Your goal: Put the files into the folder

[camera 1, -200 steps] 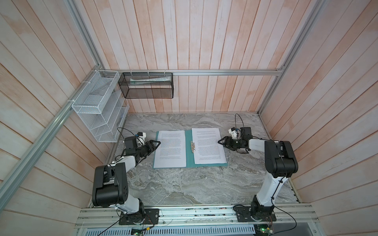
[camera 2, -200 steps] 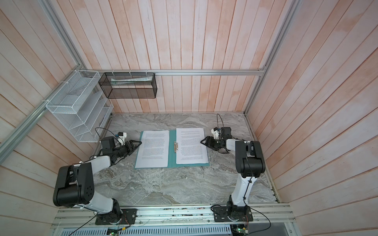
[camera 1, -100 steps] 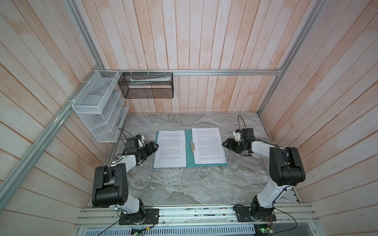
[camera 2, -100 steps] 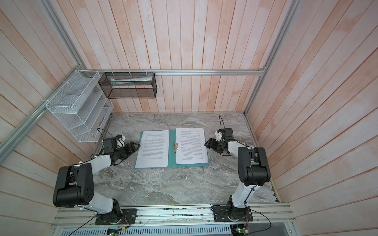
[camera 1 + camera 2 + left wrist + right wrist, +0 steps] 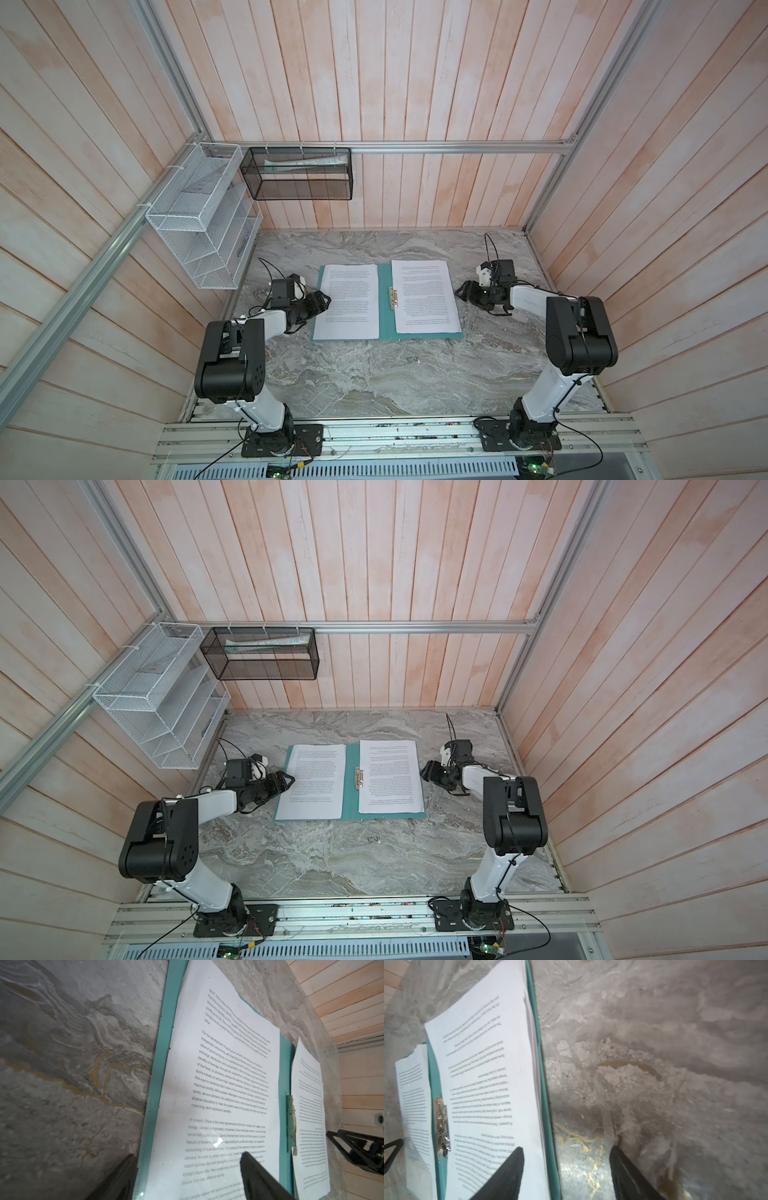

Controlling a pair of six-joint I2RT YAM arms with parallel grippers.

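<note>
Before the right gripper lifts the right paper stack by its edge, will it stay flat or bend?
It will probably bend: the paper stack looks thin and already lies wavy near its far corner. The sheets may fan apart, since several separate edges show in the right wrist view. If pushed, they would likely slide on the smooth folder.

Files (image 5: pixel 424 297) lie in the folder (image 5: pixel 384 316) — folder on the table (image 5: pixel 374 374).

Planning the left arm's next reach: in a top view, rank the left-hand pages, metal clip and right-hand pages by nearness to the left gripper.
1. The left-hand pages, right beside the left gripper, on the left half of the folder.
2. The metal clip, at the folder's middle.
3. The right-hand pages, on the far half.
</note>
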